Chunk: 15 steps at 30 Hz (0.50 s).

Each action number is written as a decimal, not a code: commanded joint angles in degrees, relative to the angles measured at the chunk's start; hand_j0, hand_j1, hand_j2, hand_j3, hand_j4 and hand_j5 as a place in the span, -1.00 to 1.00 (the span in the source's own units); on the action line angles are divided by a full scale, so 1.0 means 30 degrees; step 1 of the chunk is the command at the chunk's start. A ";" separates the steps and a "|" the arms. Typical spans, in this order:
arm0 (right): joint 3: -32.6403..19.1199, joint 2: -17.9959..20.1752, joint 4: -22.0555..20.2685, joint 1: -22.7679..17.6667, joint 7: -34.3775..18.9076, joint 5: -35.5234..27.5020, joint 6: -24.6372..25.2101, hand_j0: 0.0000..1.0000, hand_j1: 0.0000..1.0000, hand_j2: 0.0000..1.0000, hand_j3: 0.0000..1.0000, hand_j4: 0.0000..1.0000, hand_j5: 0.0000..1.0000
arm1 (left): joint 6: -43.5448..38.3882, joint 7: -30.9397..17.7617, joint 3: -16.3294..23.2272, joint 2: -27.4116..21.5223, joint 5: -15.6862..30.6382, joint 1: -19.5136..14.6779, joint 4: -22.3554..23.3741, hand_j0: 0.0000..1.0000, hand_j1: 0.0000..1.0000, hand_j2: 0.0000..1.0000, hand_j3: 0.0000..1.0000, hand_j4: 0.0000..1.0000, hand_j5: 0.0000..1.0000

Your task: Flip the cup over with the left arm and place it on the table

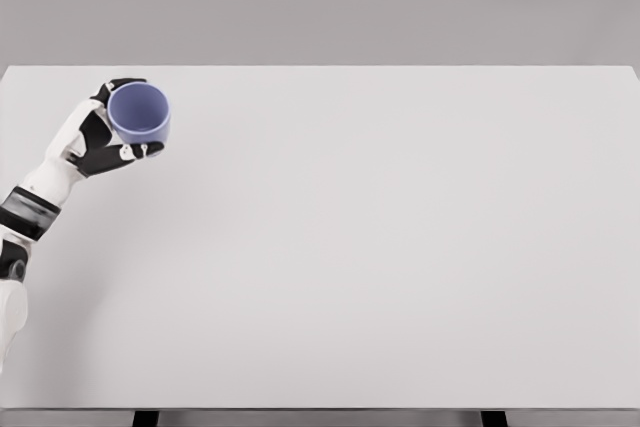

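small periwinkle-blue round cup sits at the far left of the wide white rectangular table, mouth tipped toward the camera. white-and-black left hand wraps it, fingers clasped round the wall. can't tell if it's lifted. risk: thin side grip slips during rotation, cup drops and rolls off the nearby left edge.

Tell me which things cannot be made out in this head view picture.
- Bottom of the cup: hidden by its own walls and the left hand.
- Whether the cup touches the table: one view only, cannot tell.
- Left arm above the forearm: cut off by the picture's left edge.
- Right arm: out of view.
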<state>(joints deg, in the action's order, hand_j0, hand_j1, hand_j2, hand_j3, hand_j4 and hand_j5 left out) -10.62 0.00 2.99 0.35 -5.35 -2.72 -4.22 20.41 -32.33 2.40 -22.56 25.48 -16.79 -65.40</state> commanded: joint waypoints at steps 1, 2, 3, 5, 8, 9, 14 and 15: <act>-0.0006 0.0000 0.0000 0.0000 -0.0003 -0.0001 -0.0001 1.00 1.00 1.00 1.00 1.00 1.00 | -0.0095 0.0083 0.0049 -0.0038 0.0968 0.0059 0.0002 0.10 0.10 0.10 0.10 0.10 0.10; -0.0006 0.0000 0.0000 -0.0029 -0.0003 -0.0001 -0.0001 1.00 1.00 1.00 1.00 1.00 1.00 | -0.0125 0.0083 0.0049 -0.0038 0.1027 0.0176 0.0002 0.11 0.11 0.11 0.11 0.11 0.11; -0.0006 0.0000 0.0000 0.0000 -0.0003 -0.0001 -0.0001 1.00 1.00 1.00 1.00 1.00 1.00 | -0.0125 0.0083 0.0049 -0.0038 0.1436 0.0235 0.0002 0.11 0.11 0.11 0.11 0.11 0.11; -0.0006 0.0000 0.0000 0.0000 -0.0003 -0.0001 -0.0001 1.00 1.00 1.00 1.00 1.00 1.00 | -0.0183 0.0083 0.0107 -0.0038 0.1642 0.0381 0.0002 0.11 0.11 0.11 0.11 0.11 0.11; -0.0006 0.0000 0.0000 0.0000 -0.0003 -0.0001 -0.0001 1.00 1.00 1.00 1.00 1.00 1.00 | -0.0359 0.0083 0.0107 -0.0038 0.1671 0.0528 0.0031 0.11 0.11 0.11 0.11 0.11 0.11; -0.0006 0.0000 0.0000 0.0000 -0.0003 -0.0001 -0.0001 1.00 1.00 1.00 1.00 1.00 1.00 | -0.0564 0.0083 0.0107 -0.0009 0.1672 0.0587 0.0031 0.11 0.11 0.11 0.11 0.11 0.11; -0.0006 0.0000 0.0000 0.0000 -0.0003 -0.0001 -0.0001 1.00 1.00 1.00 1.00 1.00 1.00 | -0.1414 0.0083 0.0166 0.0021 0.2462 0.0616 0.0528 0.12 0.12 0.12 0.12 0.12 0.12; 0.0023 0.0000 0.0000 0.0000 -0.0003 -0.0001 -0.0001 1.00 1.00 1.00 1.00 1.00 1.00 | -0.1414 0.0083 0.0195 0.0050 0.2667 0.0616 0.0705 0.12 0.12 0.12 0.12 0.12 0.12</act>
<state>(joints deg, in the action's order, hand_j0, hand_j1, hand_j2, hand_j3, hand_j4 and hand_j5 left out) -10.61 0.00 2.99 0.35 -5.35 -2.72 -4.22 16.80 -32.10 2.88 -22.47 32.05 -14.94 -64.22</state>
